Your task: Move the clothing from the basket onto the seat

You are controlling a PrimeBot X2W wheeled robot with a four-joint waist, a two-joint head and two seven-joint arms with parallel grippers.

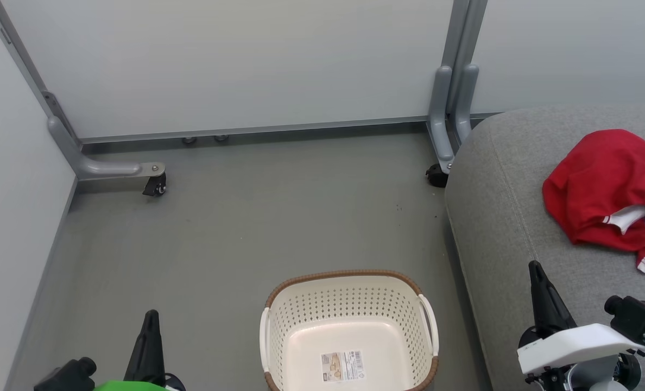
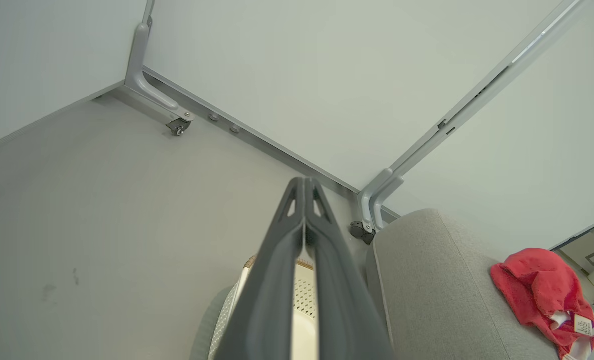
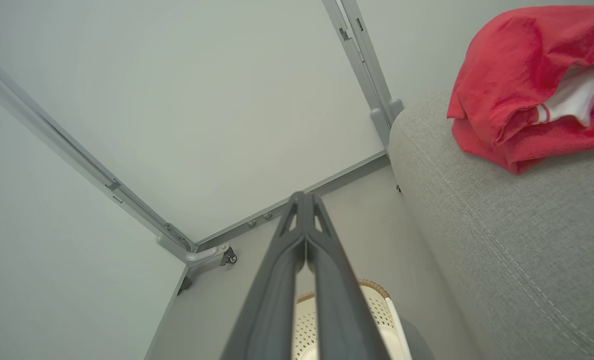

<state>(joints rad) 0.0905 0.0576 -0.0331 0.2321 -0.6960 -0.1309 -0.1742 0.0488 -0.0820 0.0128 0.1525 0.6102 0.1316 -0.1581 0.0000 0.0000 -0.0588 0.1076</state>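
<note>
Clothing (image 1: 599, 184) on the seat (image 1: 501, 217) (red heap) — left fingers (image 1: 147, 339), right fingers (image 1: 542, 298) tight together, empty.

A lab-like test booth: pale partition panels (image 1: 246, 60) on grey castored frames (image 1: 105, 168) enclose a grey floor (image 1: 246, 228).

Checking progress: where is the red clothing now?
In the head view the red clothing lies bunched on the grey seat at the right, beyond the right gripper and apart from the basket on the floor.
</note>
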